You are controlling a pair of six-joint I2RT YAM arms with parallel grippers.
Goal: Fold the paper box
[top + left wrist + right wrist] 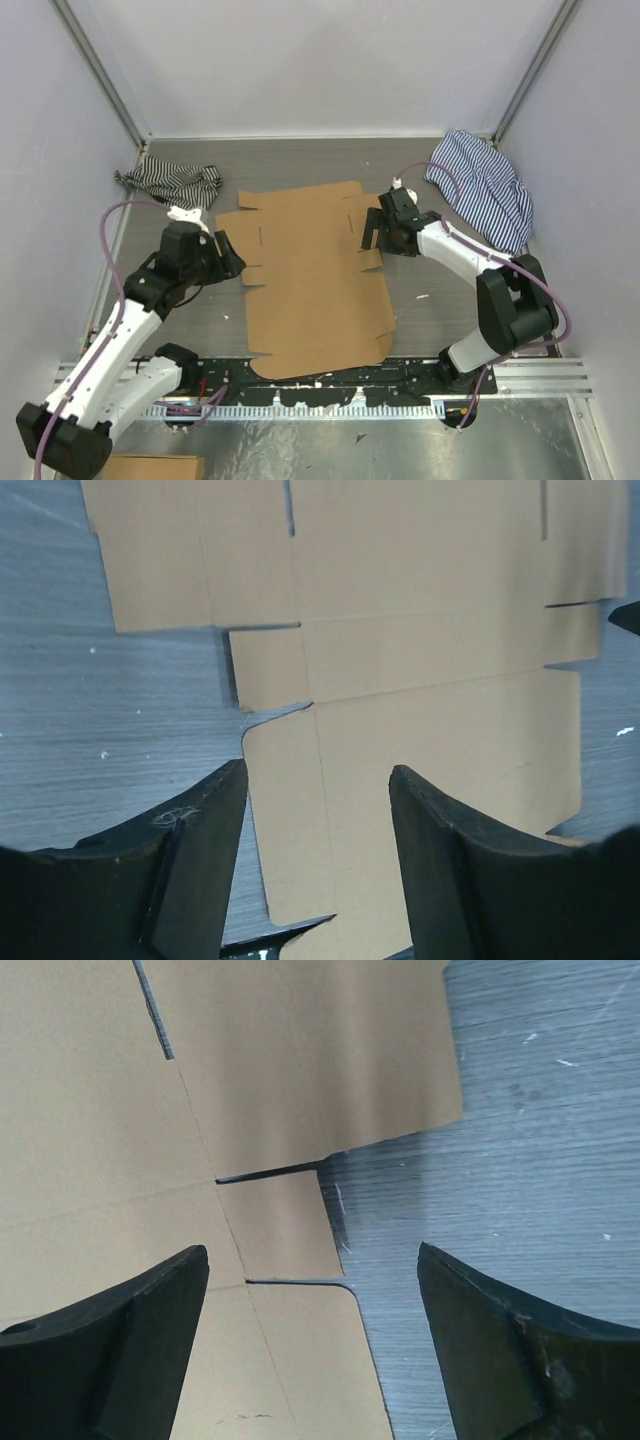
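The paper box (310, 290) is a flat brown die-cut sheet lying unfolded on the grey table, with flaps and slits along its sides. My left gripper (228, 258) sits at the sheet's left edge. In the left wrist view its jaws (318, 780) are open and straddle the rounded side flap (290, 810), with nothing held between them. My right gripper (372, 232) is at the sheet's right edge. In the right wrist view it (312, 1260) stands wide open over a small side tab (285, 1230), holding nothing.
A striped cloth (170, 180) lies bunched at the back left, and a larger striped cloth (485, 190) at the back right. White walls enclose the table. A metal rail (540, 375) runs along the near edge. Another cardboard piece (150, 467) lies below it.
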